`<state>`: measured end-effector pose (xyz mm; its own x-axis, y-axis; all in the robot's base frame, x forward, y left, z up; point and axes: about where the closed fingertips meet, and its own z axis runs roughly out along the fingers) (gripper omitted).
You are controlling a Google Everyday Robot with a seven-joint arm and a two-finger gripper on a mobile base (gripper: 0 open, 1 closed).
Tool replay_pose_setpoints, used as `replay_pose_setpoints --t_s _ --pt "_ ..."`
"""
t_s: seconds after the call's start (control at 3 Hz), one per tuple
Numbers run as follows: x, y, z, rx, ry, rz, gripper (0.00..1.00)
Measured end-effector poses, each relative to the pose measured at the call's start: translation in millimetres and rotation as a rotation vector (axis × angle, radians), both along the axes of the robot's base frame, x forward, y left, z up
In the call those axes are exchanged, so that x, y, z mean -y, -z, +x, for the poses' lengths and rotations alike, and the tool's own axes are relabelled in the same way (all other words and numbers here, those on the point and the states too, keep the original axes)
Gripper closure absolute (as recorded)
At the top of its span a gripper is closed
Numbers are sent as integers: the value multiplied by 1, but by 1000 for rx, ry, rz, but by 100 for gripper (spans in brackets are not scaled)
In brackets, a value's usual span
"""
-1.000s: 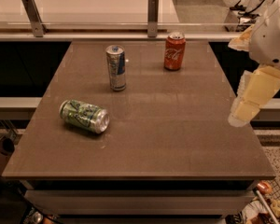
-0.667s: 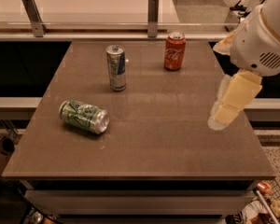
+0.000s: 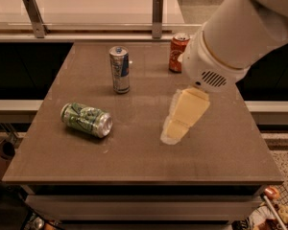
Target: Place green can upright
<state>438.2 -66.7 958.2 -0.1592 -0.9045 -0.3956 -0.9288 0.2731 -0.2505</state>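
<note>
The green can (image 3: 86, 120) lies on its side on the left part of the brown table (image 3: 134, 162), its silver end facing front right. My gripper (image 3: 174, 131) hangs from the big white arm (image 3: 230, 37) over the middle of the table. It is to the right of the can and well apart from it. It holds nothing.
A slim silver-and-blue can (image 3: 120, 69) stands upright at the back middle. A red cola can (image 3: 178, 52) stands upright at the back, partly behind the arm. A counter with metal posts (image 3: 157, 11) runs behind the table.
The arm has swung in from the right edge toward the middle of the table, bringing the gripper closer to the green can. The cans have not moved.
</note>
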Motion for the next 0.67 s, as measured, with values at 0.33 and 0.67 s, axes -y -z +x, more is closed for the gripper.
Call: replay_pose_setpoints --t_s 0.33,0.67 --pt "-43 -3 -9 22 -26 -45 0" --pt "-86 -12 -14 50 -35 -121 0"
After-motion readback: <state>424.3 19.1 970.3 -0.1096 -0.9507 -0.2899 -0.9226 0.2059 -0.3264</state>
